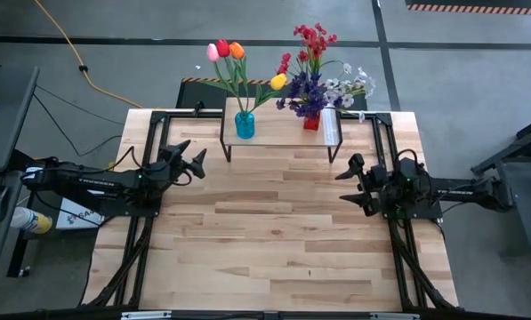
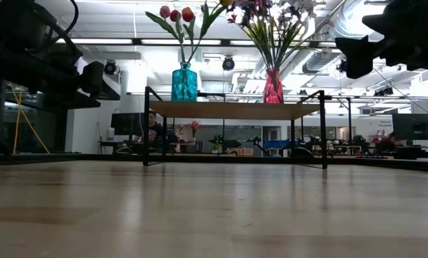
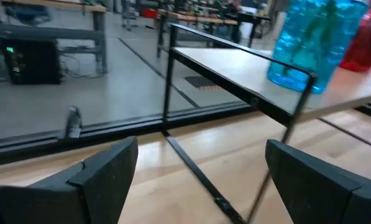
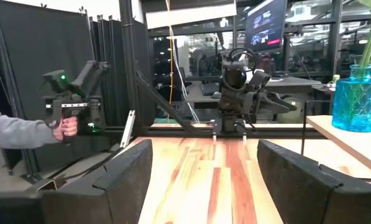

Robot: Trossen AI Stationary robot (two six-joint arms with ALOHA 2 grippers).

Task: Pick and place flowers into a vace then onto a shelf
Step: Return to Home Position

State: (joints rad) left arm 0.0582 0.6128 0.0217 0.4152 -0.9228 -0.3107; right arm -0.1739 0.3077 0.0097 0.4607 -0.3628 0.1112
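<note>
Light wood shelf (image 1: 278, 133) on thin black legs, set at the far edge of the tabletop (image 1: 274, 249), between the two arms. Two vases stand upright on it, apart from each other, and all the flowers (image 1: 308, 89) in view stand in them. Blue vase (image 1: 245, 124) on the left arm's side: holds tulips (image 1: 225, 50), with pink, red and orange heads up high and one yellow head leaning out toward the other vase. Red vase (image 1: 311, 121) on the right arm's side: holds sprigs (image 1: 311, 40), red topmost, purple lower, white spreading toward the right arm's side. Left gripper (image 1: 192, 156) hovers over the tabletop near the shelf's end on its own side, clear of it, pointing in toward the middle. Its fingers are spread wide with nothing between them; the left wrist view shows only bare wood and a shelf leg in the gap. Right gripper (image 1: 347, 182) hovers over the tabletop in front of the shelf's other end, also pointing inward, fingers likewise parted and empty. Low view: both grippers hang clear of the table surface. Right wrist view: beyond the table edge, a person's hand (image 4: 64, 127), grey sleeve behind it, grips a black handle (image 4: 79, 106) with a green light.
</note>
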